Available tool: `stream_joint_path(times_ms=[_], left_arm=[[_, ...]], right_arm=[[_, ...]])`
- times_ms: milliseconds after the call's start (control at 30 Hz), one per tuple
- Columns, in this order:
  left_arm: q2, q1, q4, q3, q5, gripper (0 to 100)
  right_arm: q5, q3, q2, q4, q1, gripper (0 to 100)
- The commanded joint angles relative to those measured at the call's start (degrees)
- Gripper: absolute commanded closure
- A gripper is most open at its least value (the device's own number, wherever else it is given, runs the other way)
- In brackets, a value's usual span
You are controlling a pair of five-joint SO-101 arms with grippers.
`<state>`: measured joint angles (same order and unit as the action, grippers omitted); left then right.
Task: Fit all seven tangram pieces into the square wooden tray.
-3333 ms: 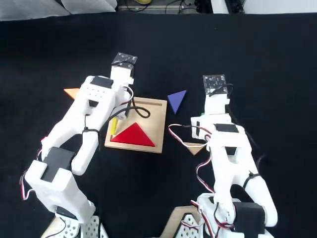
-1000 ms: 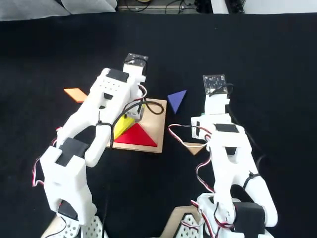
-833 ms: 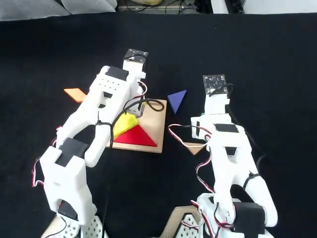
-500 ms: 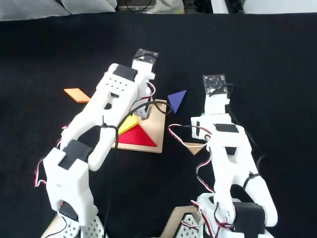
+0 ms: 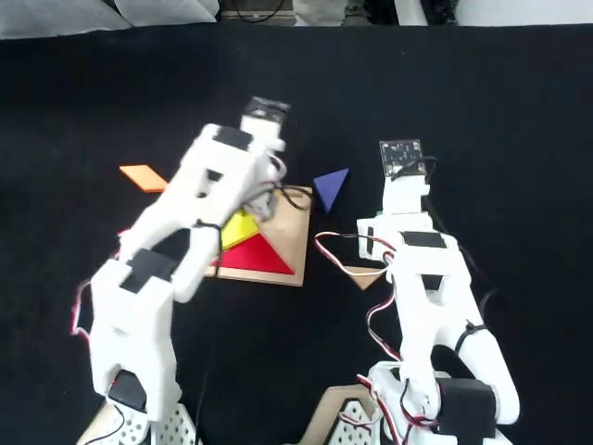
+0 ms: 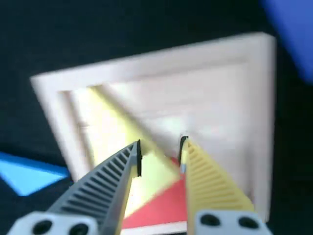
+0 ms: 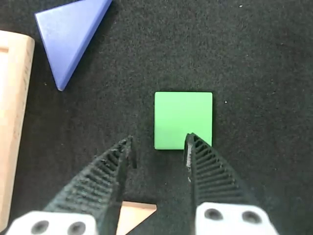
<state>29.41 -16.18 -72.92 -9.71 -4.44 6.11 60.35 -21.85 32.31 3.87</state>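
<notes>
Left gripper [image 6: 160, 147] hung open and empty above the yellow triangle [image 6: 105, 122] in the wooden tray [image 6: 146, 66]. The blue triangle [image 5: 331, 188] lay at the tray's two o'clock, near the slightly wider open right gripper [image 7: 159, 142].

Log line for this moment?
left tool open over square wooden tray | yellow triangle, red triangle in tray | right tool open near green square | blue triangle outside tray

no writing can be read anywhere: the wooden tray [image 5: 295, 232], the coloured pieces [image 5: 330, 186], the white arms [image 5: 426, 278] and the black table [image 5: 519, 139] show no legible letters, numbers or signs.
</notes>
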Motion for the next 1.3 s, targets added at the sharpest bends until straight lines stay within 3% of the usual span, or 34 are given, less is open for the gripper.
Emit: stream_joint_path(times_ms=[0, 267, 467, 600, 867, 1267], left_arm=[[-1.2, 4.3, -0.5, -4.4, 0.2, 85], [-1.4, 0.7, -10.2, -11.2, 2.9, 85], [0.5, -4.5, -4.1, -9.9, 3.3, 85], [3.6, -3.8, -0.1, -7.9, 3.3, 85], [4.9, 1.9, -0.1, -8.1, 6.7, 85], [3.7, 4.3, -0.1, -8.0, 6.9, 85]], right_arm=[[-0.5, -2.4, -2.4, -1.0, 0.5, 83.2], [-0.5, -2.4, -2.4, -1.0, 0.5, 83.2], [-0.5, -2.4, -2.2, -1.0, 0.5, 83.2], [-0.5, -2.4, -2.2, -1.0, 0.5, 83.2], [-0.5, -2.4, -2.4, -1.0, 0.5, 83.2], [-0.5, -2.4, -2.3, -1.0, 0.5, 83.2]])
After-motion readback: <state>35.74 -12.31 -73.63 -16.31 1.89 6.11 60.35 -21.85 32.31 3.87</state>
